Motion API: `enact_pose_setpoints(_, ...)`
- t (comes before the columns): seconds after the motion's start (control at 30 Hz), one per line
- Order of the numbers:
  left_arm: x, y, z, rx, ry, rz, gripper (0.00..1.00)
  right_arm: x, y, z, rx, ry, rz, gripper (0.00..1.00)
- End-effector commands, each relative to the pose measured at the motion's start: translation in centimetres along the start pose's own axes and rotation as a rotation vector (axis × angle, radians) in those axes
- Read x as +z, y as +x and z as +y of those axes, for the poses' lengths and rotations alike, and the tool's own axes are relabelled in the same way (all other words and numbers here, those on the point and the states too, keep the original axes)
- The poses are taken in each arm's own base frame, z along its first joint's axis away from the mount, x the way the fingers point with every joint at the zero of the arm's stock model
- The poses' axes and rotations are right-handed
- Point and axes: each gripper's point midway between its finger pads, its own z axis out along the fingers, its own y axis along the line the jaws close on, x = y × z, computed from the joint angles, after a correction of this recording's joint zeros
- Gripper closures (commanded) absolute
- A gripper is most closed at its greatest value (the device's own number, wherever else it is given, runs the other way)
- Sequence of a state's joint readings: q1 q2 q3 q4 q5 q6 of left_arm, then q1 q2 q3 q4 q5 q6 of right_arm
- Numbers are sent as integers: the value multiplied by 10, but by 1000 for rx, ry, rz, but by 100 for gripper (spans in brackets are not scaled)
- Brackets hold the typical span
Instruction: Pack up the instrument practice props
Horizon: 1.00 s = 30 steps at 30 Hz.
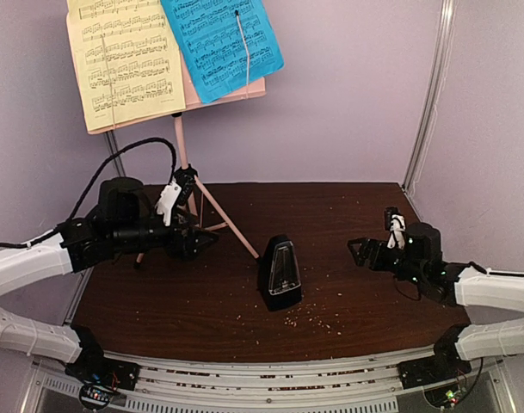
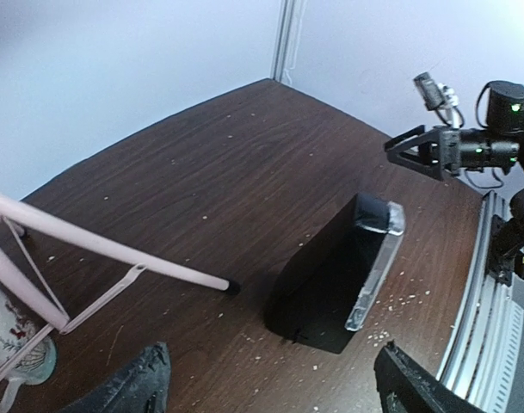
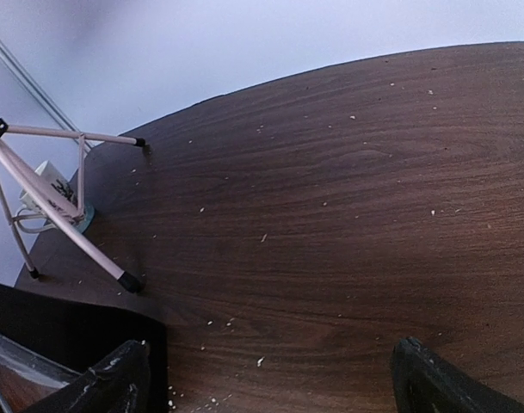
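Observation:
The pink music stand [image 1: 183, 138] stands at the back left on tripod legs [image 1: 230, 224]. It holds a yellow page [image 1: 124, 60] and a blue page [image 1: 220, 43]. The black pyramid metronome [image 1: 280, 274] with its clear cover [image 2: 378, 258] stands mid-table. My left gripper [image 1: 206, 240] is open and empty, beside the stand's legs and left of the metronome [image 2: 326, 284]; a stand leg [image 2: 107, 250] crosses its view. My right gripper [image 1: 357, 251] is open and empty, right of the metronome [image 3: 64, 331]. The stand legs [image 3: 64, 206] also show in the right wrist view.
A white mug [image 2: 8, 344] sits behind the stand legs at the table's left edge; it also shows in the right wrist view [image 3: 51, 185]. Crumbs [image 1: 309, 320] lie scattered on the dark wood table [image 1: 348, 215]. Lilac walls close the back and right. A metal rail [image 1: 270, 374] runs along the near edge.

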<state>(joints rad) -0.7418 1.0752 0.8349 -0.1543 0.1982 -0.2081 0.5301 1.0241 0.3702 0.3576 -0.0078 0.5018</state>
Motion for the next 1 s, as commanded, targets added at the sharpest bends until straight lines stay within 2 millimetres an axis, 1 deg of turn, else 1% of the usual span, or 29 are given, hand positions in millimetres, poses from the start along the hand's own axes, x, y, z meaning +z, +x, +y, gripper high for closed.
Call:
enact_pose_setpoints(0.0, 12, -41, -34, -28, 114, -88, 14, 9, -13, -9, 14, -68, -35, 0)
enact_pose_setpoints(0.1, 31, -43, -58, 26, 170, -50, 13, 12, -15, -22, 33, -44, -43, 0)
enact_pose_setpoints(0.17, 45, -44, -70, 68, 193, -25, 11, 11, -13, -25, 39, -50, -63, 0)
enact_pose_setpoints(0.27, 64, -42, -83, 114, 209, -6, 4, 7, -10, -30, 34, -44, -87, 0)
enact_pose_setpoints(0.33, 75, -41, -86, 129, 205, -6, 2, 4, -9, -31, 29, -44, -99, 0)
enact_pose_setpoints(0.43, 91, -39, -90, 135, 218, -1, 2, 0, -9, -30, 28, -59, -117, 0)
enact_pose_setpoints(0.63, 119, -35, -100, 163, 248, 22, 2, 0, -7, -29, 28, -69, -113, 0)
enact_pose_setpoints(0.8, 133, -32, -101, 187, 239, 35, 2, 3, -4, -27, 35, -86, -99, 0)
enact_pose_setpoints(0.97, 140, -29, -103, 216, 246, 50, 2, 3, -3, -27, 36, -84, -97, 0)
